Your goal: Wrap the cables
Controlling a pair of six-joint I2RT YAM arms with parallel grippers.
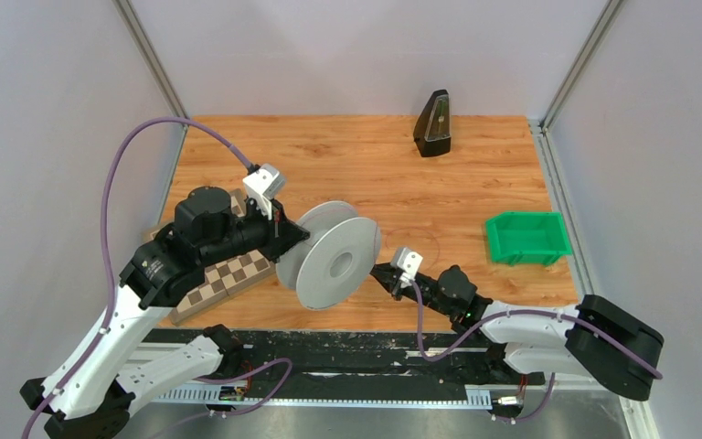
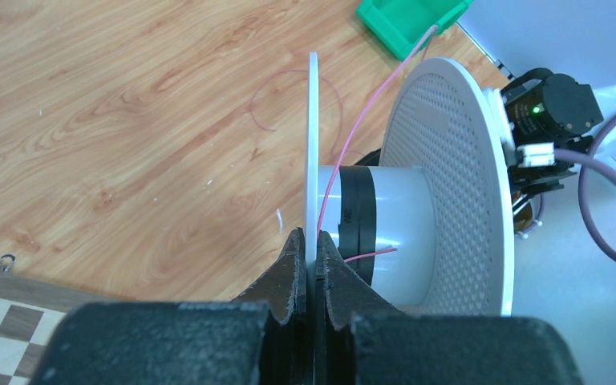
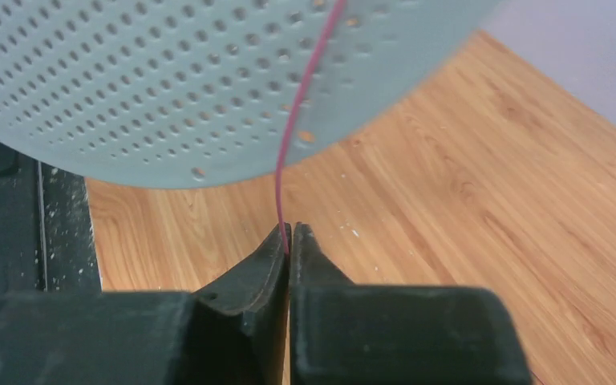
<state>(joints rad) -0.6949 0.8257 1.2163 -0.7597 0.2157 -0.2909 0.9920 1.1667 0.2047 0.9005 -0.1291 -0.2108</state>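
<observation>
On my left gripper (image 2: 311, 250) the jaws are pinched on the rim of one disc of the spool (image 1: 334, 265), together with the pink wire. The spool hangs above the table (image 1: 393, 165), between the two arms, towards the near edge. On my right gripper (image 3: 289, 241) the jaws are pressed together on the thin pink wire (image 3: 303, 96), right at the fingertips, just below the perforated disc.

Risks as I see them:
- The edge grip on a thin disc is weak. Any hard pull on the wire levers the spool, and I'd expect it to twist in the jaws or drop.
- The wire is very thin. Under tension it may slide through the right fingertips. If it goes slack, the turns on the core can spring loose.
- The wire runs across the perforated disc's edge. If I lead it at a bad angle, it lands outside the disc instead of in the gap, or catches in a hole.
- A short tail sticks out from the left fingertips, held only by their pinch. A tug could pull the start free.
- The slack loop lying on the table on the far side could kink or snag as it feeds.
- The right arm sits close to the disc, so a wide sweep risks knocking it.
</observation>
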